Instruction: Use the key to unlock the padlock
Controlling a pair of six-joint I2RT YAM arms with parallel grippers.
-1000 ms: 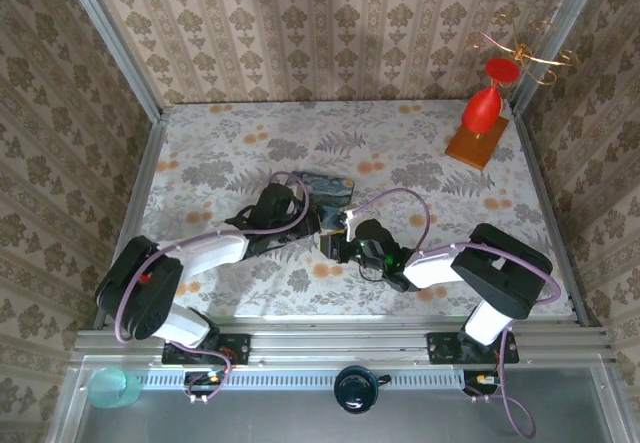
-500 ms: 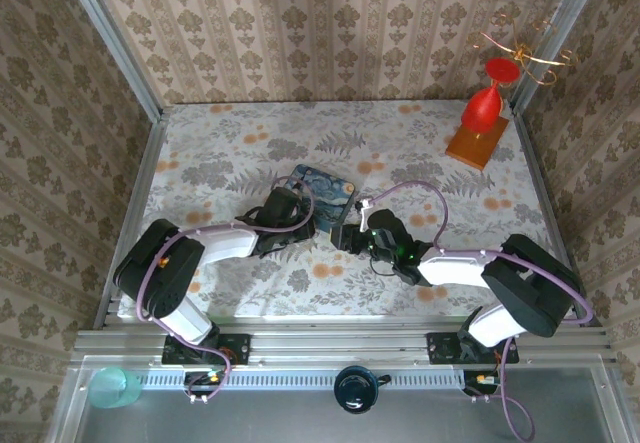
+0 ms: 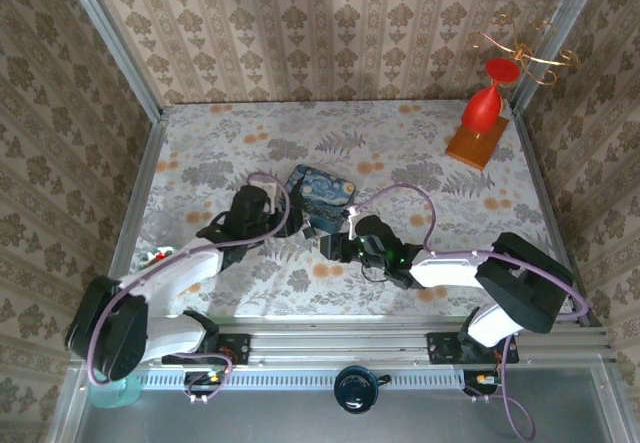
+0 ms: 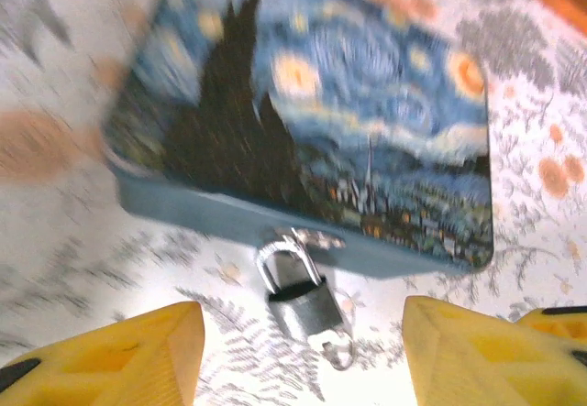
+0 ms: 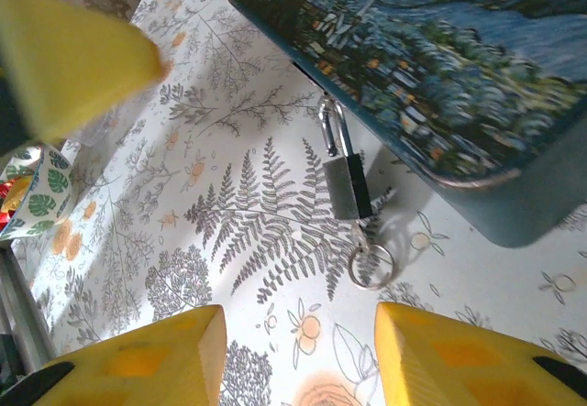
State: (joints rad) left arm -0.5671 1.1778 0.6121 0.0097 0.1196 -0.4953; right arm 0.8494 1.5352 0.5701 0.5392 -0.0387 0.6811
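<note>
Nearest, the right gripper point(image 5: 298, 333), fingers spread and empty, low over the table point(image 5: 229, 241). Just ahead of its tips, a key ring point(image 5: 371, 265) trailing from the padlock point(image 5: 346, 184), whose shackle hooks the tin point(image 5: 440, 85) beyond, tethering it there. The left gripper point(image 4: 303, 351), spread wider, brackets the same padlock, seemingly to steady it.

Left tool point(image 3: 287, 225) now farther left, clear of the blue tin point(image 3: 322, 195).
</note>
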